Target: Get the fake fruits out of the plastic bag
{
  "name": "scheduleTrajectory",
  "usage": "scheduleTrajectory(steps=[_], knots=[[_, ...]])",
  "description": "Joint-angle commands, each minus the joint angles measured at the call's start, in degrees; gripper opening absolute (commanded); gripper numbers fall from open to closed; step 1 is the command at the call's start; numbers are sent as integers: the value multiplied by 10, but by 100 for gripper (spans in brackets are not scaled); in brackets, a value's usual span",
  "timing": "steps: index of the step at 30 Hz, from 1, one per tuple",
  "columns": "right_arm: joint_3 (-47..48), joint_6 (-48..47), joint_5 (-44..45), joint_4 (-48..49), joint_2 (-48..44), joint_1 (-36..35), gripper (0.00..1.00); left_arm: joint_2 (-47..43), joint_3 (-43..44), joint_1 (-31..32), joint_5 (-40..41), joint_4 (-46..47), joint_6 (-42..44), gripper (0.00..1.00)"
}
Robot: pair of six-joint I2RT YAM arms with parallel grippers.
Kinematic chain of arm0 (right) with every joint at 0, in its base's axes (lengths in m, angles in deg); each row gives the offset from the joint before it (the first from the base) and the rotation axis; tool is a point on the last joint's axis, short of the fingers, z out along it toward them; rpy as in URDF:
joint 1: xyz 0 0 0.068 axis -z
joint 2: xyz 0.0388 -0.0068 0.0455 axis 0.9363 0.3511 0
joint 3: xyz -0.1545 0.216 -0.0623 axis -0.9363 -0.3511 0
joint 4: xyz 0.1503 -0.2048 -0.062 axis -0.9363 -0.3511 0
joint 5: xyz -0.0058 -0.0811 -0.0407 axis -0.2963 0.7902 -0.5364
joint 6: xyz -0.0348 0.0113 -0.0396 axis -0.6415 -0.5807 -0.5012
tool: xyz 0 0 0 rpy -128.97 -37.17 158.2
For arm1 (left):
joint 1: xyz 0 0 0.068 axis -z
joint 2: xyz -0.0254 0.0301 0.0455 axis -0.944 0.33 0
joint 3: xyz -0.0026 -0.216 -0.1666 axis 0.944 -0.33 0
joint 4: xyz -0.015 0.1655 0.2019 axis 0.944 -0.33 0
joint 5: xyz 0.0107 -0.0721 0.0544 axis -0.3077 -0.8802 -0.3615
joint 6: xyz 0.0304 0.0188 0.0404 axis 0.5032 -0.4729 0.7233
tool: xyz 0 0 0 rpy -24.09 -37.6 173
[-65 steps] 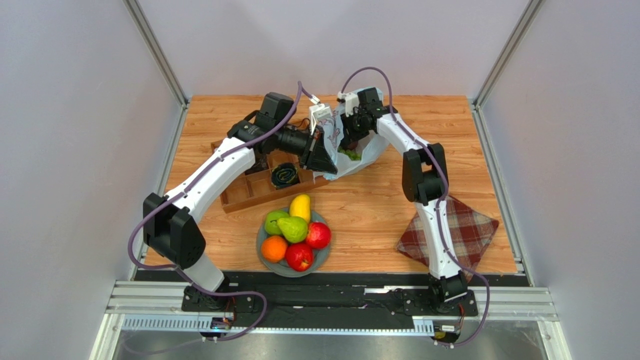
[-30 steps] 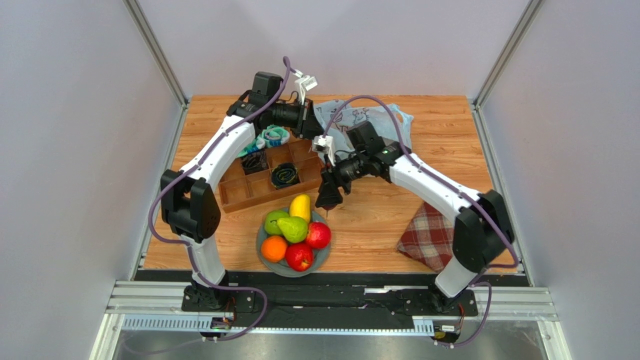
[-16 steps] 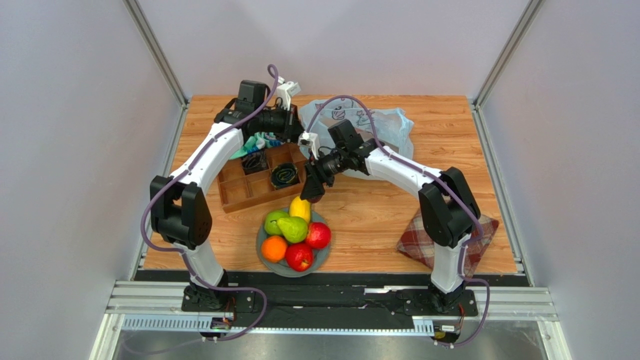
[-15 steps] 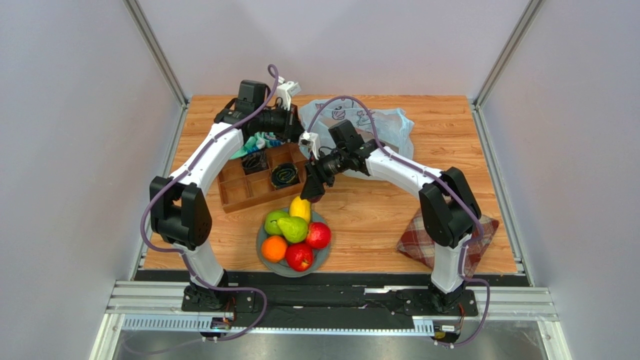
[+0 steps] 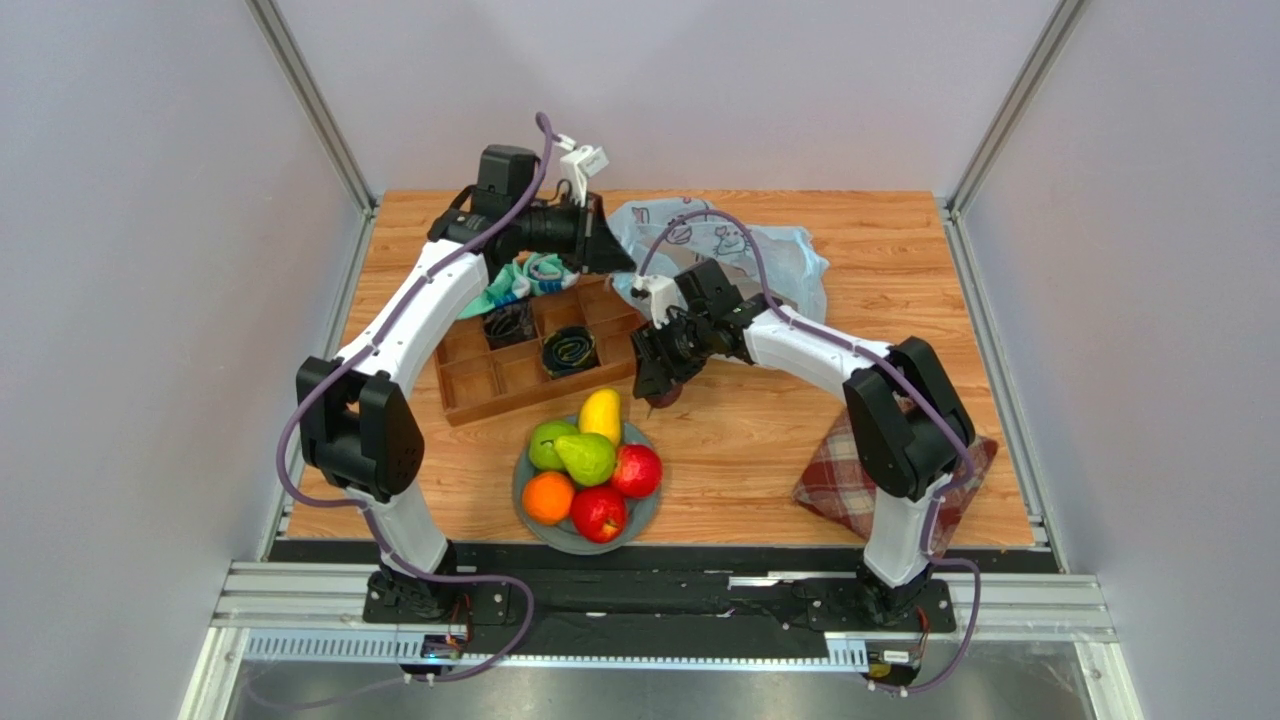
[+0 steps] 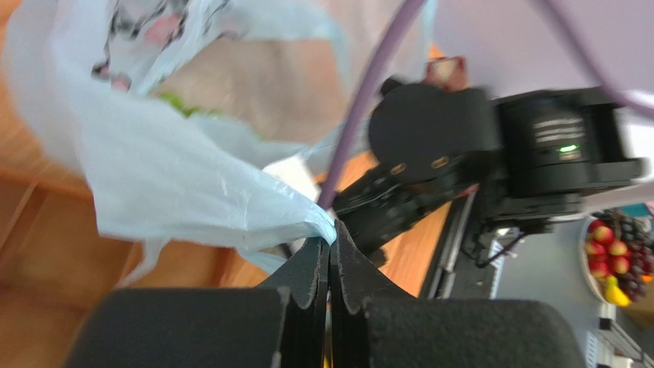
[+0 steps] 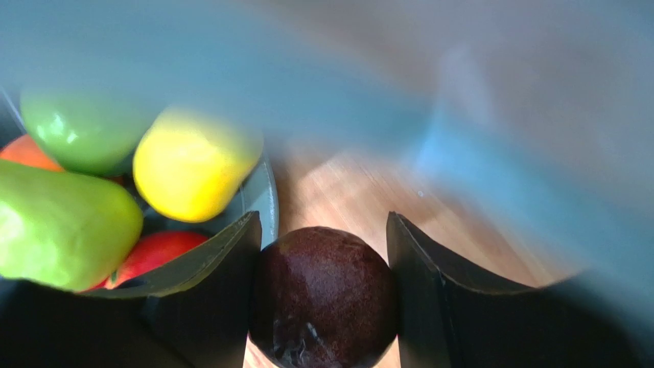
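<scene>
Just beyond the far rim of the grey plate point(image 5: 648, 503), my right gripper point(image 5: 657, 393) hangs over the table point(image 5: 751, 435) with its jaws clamped on the dark plum point(image 7: 326, 295), one finger against each side. From the right wrist view the plum sits beside the plate's edge, not over it.

On the plate I count a yellow mango point(image 5: 600, 413), two green fruits point(image 5: 585, 456), two red apples point(image 5: 600, 513) and an orange point(image 5: 547, 497), all touching in one heap.

My left gripper point(image 6: 329, 245) is at the back of the table, jaws pressed together and pinching a fold of the pale-blue plastic bag point(image 5: 759, 252). The bag lies spread at the far edge, behind the right arm. A patch of green point(image 6: 175, 103) shows inside it; I can't tell what it is.

A wooden tray point(image 5: 504, 383) sits left of the right gripper, rolled socks point(image 5: 541, 275) at its far end, and a plaid cloth point(image 5: 842, 473) lies near right.
</scene>
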Motion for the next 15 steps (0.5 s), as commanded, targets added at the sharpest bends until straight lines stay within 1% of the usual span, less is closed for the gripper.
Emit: scheduleTrajectory(steps=[1, 2, 5, 7, 10, 15], knots=[[-41, -18, 33, -6, -76, -8, 41, 2, 66, 29, -101, 45, -61, 0], [-53, -21, 30, -2, -88, -8, 41, 22, 81, 29, -98, 39, -59, 0], [-66, -8, 38, 6, -77, -8, 41, 45, 105, 28, -96, 49, -68, 0], [-69, 18, 45, 29, -64, -9, 41, 45, 107, 28, -103, 64, -86, 0], [-58, 41, 44, 48, -35, -17, 41, 35, 108, 28, -100, 58, -78, 0], [-35, 62, 34, 48, 12, -36, 41, 19, 83, 27, -104, 50, -72, 0]])
